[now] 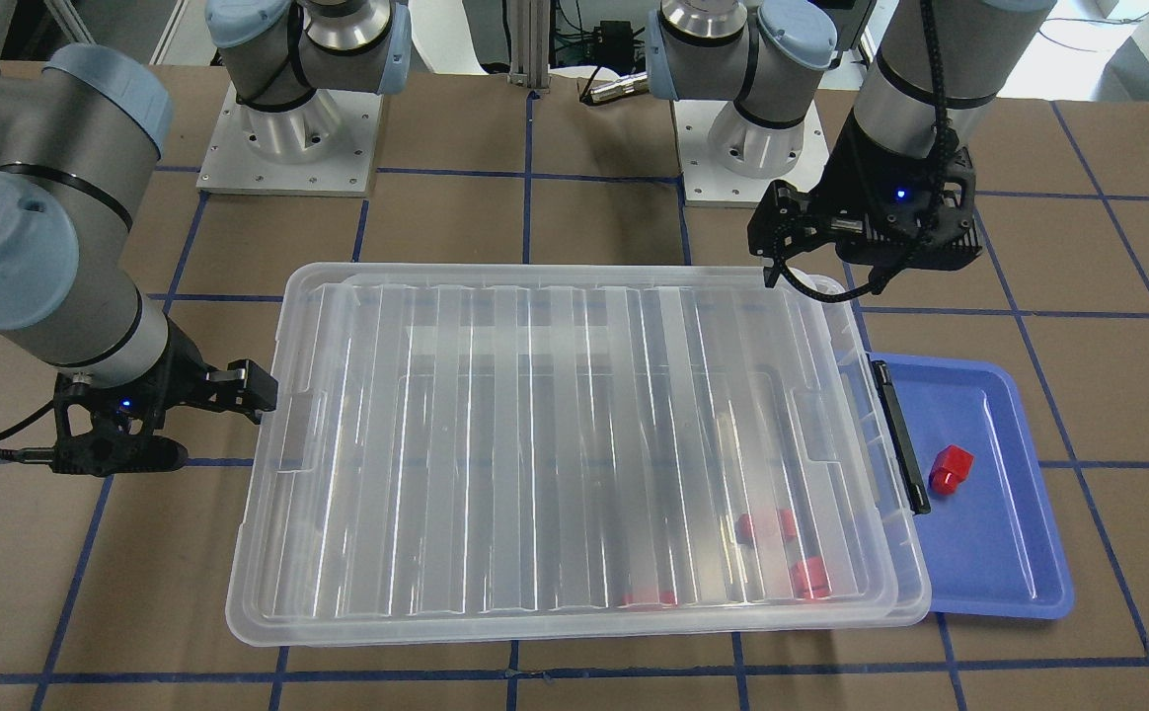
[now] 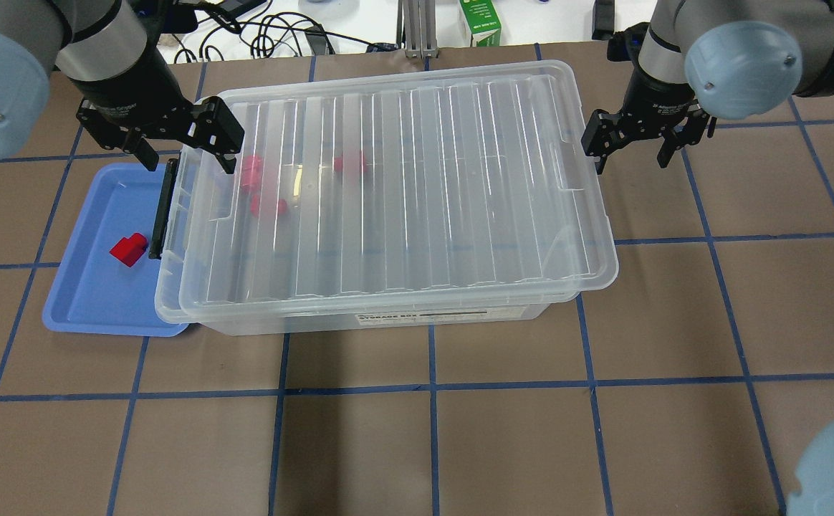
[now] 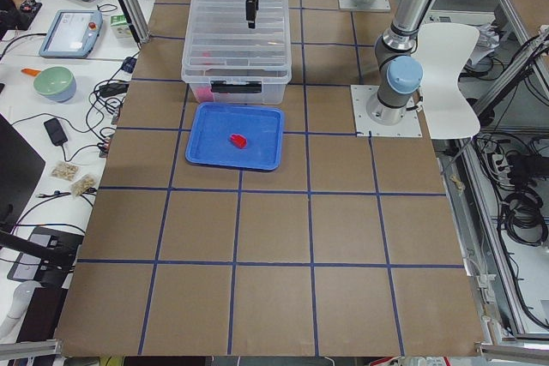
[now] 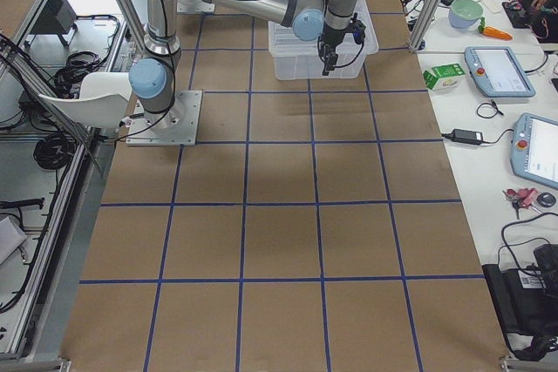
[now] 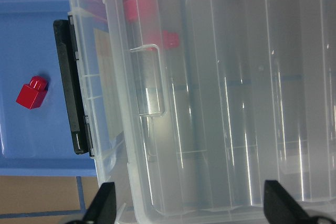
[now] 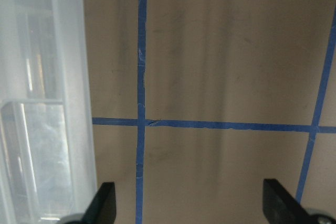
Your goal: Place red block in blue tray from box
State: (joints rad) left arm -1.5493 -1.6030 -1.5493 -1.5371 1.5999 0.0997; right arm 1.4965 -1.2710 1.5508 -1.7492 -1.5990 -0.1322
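One red block [image 2: 129,249] lies in the blue tray [image 2: 94,301], which sits against the latch end of the box [image 2: 403,193]. It also shows in the left wrist view [image 5: 31,92] and the front view [image 1: 952,468]. The box's ribbed clear lid lies on it. Three more red blocks [image 2: 251,172] show blurred through the lid near that end. My left gripper [image 2: 184,150] is open and empty above the box's latch-end corner. My right gripper [image 2: 632,147] is open and empty just off the box's other end, above bare table.
The black latch [image 1: 902,434] hangs over the blue tray's [image 1: 989,553] inner edge. Both arm bases [image 1: 288,148] stand behind the box. A green carton [image 2: 479,21] and cables lie past the table's far edge. Brown table with blue tape lines lies in front.
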